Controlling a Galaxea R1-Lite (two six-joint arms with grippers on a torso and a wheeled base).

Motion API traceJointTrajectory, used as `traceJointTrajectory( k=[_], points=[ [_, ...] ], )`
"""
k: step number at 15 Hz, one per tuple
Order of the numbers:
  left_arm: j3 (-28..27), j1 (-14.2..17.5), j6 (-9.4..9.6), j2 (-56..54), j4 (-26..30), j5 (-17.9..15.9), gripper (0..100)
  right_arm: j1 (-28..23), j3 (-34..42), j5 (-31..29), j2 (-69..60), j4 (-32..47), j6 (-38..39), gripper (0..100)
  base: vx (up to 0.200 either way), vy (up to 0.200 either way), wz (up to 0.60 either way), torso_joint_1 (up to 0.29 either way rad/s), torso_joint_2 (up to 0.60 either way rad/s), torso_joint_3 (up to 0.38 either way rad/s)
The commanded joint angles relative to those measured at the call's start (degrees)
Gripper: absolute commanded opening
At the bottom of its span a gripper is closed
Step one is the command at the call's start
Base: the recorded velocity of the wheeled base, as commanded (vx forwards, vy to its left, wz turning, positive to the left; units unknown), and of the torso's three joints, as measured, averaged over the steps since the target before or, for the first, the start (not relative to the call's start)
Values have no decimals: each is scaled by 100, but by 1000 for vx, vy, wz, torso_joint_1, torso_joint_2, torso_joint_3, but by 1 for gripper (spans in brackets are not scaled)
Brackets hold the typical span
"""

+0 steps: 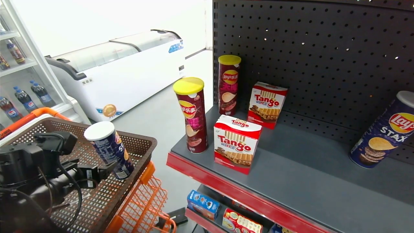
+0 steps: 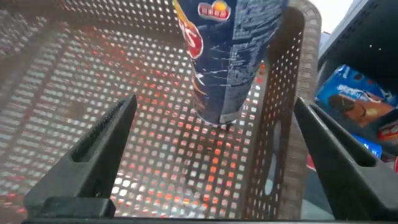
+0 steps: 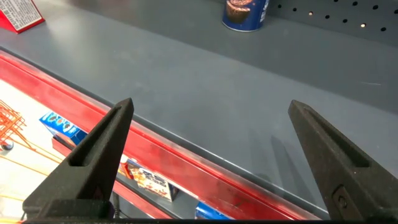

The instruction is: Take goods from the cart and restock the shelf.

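Note:
A blue chip can (image 1: 110, 149) with a white lid stands tilted in the brown cart basket (image 1: 137, 137). My left gripper (image 1: 104, 171) is open beside the can's base. In the left wrist view the can (image 2: 224, 56) stands just beyond the spread fingers of the left gripper (image 2: 214, 109), over the basket floor (image 2: 93, 68). My right gripper (image 3: 211, 107) hangs open and holds nothing, above the front part of the grey shelf (image 3: 217, 68). On the shelf (image 1: 307, 168) stand two maroon chip cans (image 1: 193, 115), two wafer boxes (image 1: 236, 143) and a leaning blue can (image 1: 383, 134).
A black pegboard (image 1: 323, 48) backs the shelf. Its red front edge (image 1: 233, 191) faces the orange cart (image 1: 142, 200). A lower shelf holds boxed goods (image 1: 203, 204). A chest freezer (image 1: 123, 74) and a drinks fridge (image 1: 19, 64) stand behind the cart.

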Motion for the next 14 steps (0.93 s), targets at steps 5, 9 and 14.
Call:
traceJointTrajectory(
  k=[5,9,14],
  points=[
    [-833,-3,-309,1441,-446,4,100,1,0,1,0,-4,-2,100,0,0,0,0,0,0],
    [-1290,-64,-318,1801,-754,4,100,1,0,1,0,-4,-2,100,0,0,0,0,0,0],
    [-1677,-126,-142,1872,-841,-5,0,1,0,1,0,-4,-2,100,0,0,0,0,0,0]
  ],
)
